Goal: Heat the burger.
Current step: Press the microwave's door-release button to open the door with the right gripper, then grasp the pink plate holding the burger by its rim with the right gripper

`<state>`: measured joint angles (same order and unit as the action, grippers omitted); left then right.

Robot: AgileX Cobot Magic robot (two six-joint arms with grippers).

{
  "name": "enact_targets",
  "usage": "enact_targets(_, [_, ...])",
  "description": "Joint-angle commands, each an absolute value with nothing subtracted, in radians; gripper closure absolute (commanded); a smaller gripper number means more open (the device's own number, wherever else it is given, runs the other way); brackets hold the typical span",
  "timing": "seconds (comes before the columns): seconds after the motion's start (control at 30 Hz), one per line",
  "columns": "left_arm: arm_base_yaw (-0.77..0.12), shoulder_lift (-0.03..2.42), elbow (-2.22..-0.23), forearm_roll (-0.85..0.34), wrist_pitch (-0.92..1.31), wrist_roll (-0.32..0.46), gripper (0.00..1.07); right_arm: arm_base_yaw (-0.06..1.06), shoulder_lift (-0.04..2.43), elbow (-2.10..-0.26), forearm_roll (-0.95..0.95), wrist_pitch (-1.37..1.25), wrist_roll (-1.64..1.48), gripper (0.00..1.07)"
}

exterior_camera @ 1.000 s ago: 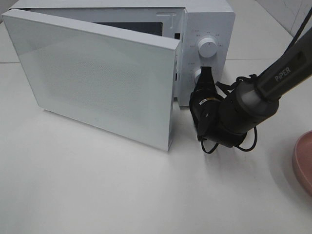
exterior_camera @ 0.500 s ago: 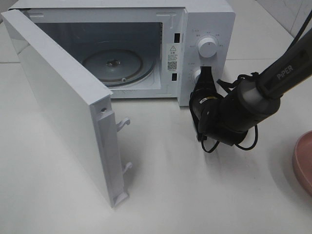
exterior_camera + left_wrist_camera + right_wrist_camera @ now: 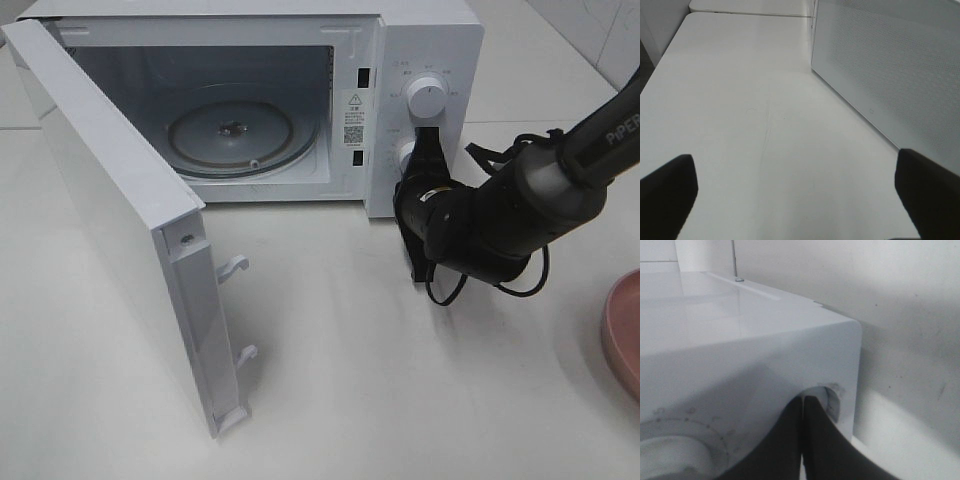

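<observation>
The burger is out of view in every frame. A white microwave [image 3: 425,45] stands at the back of the table with its door [image 3: 120,220] swung wide open to the left. Its glass turntable [image 3: 230,135] lies bare inside. My right gripper [image 3: 427,137] is shut, and its black fingertips [image 3: 790,440] press against the control panel at the lower round button [image 3: 405,153], below the upper knob [image 3: 426,97]. My left gripper [image 3: 797,195] is open over bare table with nothing between its fingers. It faces the door's outer face [image 3: 890,75].
A pink plate [image 3: 624,335] shows at the right edge of the table, cut off by the frame. The open door reaches far forward on the left, with its latch hooks [image 3: 235,268] sticking out. White table surface lies in front of the microwave.
The microwave door has swung from nearly closed to wide open, baring the turntable. My right arm has shifted slightly right, its shut tips staying at the control panel.
</observation>
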<state>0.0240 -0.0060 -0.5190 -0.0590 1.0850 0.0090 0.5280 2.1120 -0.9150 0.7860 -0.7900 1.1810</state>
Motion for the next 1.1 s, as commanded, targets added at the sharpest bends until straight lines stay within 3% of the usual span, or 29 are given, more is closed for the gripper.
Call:
enact_targets(0.03, [0.02,-0.021,-0.517,-0.056,1.072,0.009,0.07,0.52,2.061,-0.889,0.756,-0.738,1.146,1.07])
enact_targets(0.63, [0.02,-0.021,-0.517,-0.056,1.072,0.009,0.07,0.517,1.854,-0.707,0.753,-0.576,0.947,1.07])
enact_targets(0.9, [0.02,-0.021,-0.517,-0.056,1.072,0.009,0.07,0.507,1.757,-0.671,0.753,-0.364,0.609,1.07])
enact_targets(1.1, [0.02,-0.021,-0.517,-0.056,1.072,0.009,0.07,0.428,1.732,-0.675,0.753,-0.142,0.275,1.07])
